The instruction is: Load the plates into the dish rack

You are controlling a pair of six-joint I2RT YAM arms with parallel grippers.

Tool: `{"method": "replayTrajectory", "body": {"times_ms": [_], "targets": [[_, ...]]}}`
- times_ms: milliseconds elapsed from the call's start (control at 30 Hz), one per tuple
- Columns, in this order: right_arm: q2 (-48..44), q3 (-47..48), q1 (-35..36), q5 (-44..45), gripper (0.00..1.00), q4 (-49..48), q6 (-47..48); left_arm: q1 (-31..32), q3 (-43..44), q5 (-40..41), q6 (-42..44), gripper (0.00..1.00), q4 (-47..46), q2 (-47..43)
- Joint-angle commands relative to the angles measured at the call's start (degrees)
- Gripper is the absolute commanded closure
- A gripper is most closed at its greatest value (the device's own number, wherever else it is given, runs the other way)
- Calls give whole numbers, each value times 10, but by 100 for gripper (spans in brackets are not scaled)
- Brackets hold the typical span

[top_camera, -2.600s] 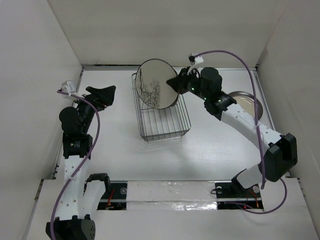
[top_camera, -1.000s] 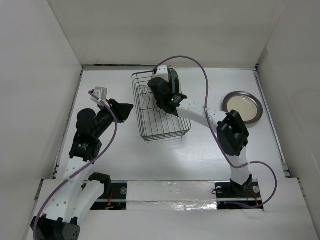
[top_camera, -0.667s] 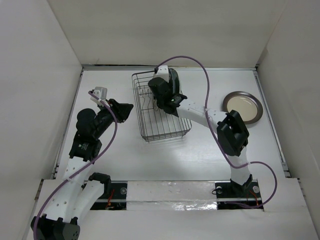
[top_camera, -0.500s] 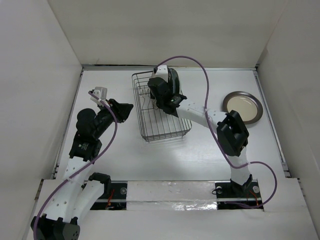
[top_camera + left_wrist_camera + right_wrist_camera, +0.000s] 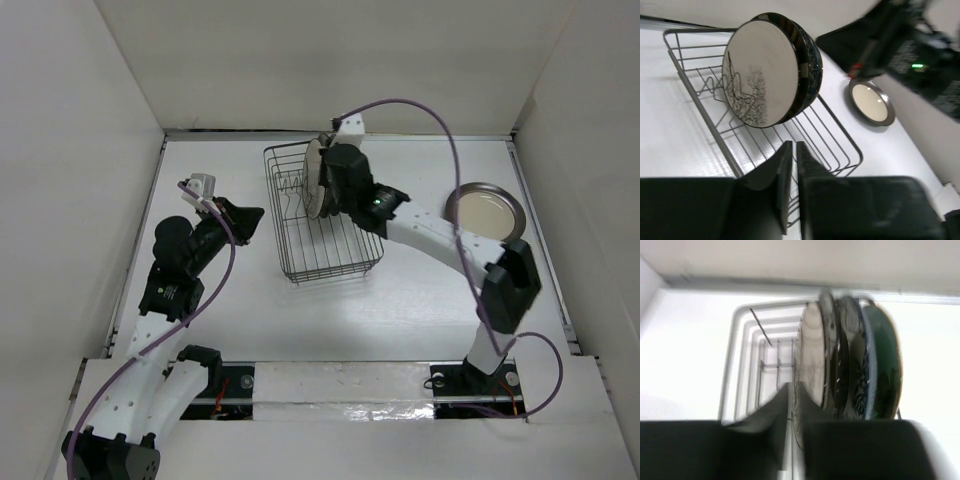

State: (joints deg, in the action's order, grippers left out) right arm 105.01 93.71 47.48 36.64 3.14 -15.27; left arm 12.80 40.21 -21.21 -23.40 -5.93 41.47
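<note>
Several plates (image 5: 314, 172) stand on edge in the far end of the dish rack (image 5: 330, 262). The front plate (image 5: 760, 82) is cream with a dark pattern. Behind it stand a dark-rimmed plate (image 5: 847, 355), a blue-floral plate (image 5: 866, 375) and a green plate (image 5: 885, 355). A grey-brown rimmed beige plate (image 5: 486, 212) lies flat on the table to the right. My right gripper (image 5: 793, 386) hovers shut just above the standing plates (image 5: 812, 350), and the front rim shows through its slit. My left gripper (image 5: 250, 220) is shut and empty, left of the dish rack (image 5: 690, 31).
The near half of the rack (image 5: 740, 355) holds only upright tines. White walls close in the table on the left, far and right sides. My right arm (image 5: 440, 235) stretches between the rack and the beige plate (image 5: 871, 102).
The patterned plate my right gripper carried now stands in the rack. The right arm has swung its elbow out to the right and its gripper has come down. The left arm has moved closer to the rack.
</note>
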Motion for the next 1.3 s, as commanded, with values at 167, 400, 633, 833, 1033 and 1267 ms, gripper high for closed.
{"method": "replayTrajectory", "body": {"times_ms": [167, 400, 633, 833, 1033, 1267], "targets": [[-291, -277, -181, -23, 100, -137, -132, 9, 12, -13, 4, 100, -19, -12], [-464, -549, -503, -143, 92, -164, -283, 36, 18, -15, 7, 100, -15, -14], [-388, -657, -696, -294, 37, -244, -372, 69, 27, 25, 21, 85, 10, -28], [-273, -676, -755, -349, 33, -314, -404, 79, 27, 27, 25, 73, 10, -32], [-121, -655, -755, -473, 33, -423, -433, 79, 27, 24, 24, 72, 8, -25], [-79, -629, -755, -495, 34, -451, -468, 79, 28, 35, 26, 72, 8, -25]]}}
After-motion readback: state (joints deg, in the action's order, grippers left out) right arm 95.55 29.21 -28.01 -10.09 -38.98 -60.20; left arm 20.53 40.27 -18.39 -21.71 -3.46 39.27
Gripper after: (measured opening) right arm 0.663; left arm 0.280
